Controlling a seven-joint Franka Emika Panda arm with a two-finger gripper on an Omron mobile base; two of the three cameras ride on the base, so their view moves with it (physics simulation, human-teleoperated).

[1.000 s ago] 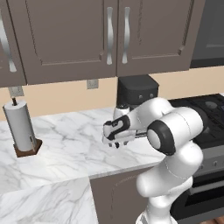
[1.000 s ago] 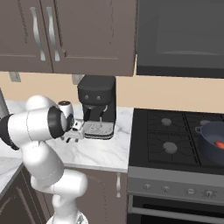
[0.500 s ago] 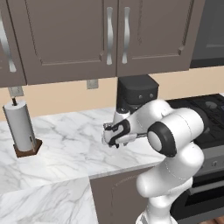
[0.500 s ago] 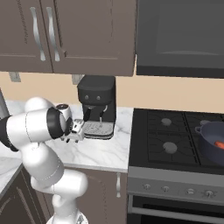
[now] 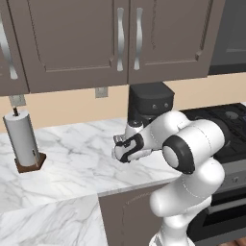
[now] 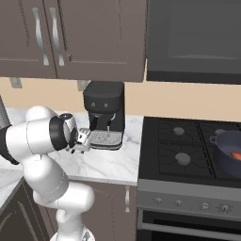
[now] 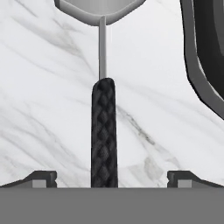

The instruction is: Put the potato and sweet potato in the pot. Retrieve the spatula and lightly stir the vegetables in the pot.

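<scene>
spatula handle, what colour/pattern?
Black with a woven, diamond-like texture; the spatula shows best in the hand view, lying on white marble.

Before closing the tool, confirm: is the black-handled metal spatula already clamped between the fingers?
No: the tool stands wide open, its fingertips well apart from the black-handled metal spatula lying between them on the white marble counter.

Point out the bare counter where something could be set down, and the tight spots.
Bare marble counter runs between the paper towel holder and the coffee machine, wide and free. It is tighter beside the coffee machine, where the open hand hangs over the spatula lying on the marble. The pot takes a right burner of the stove.
</scene>
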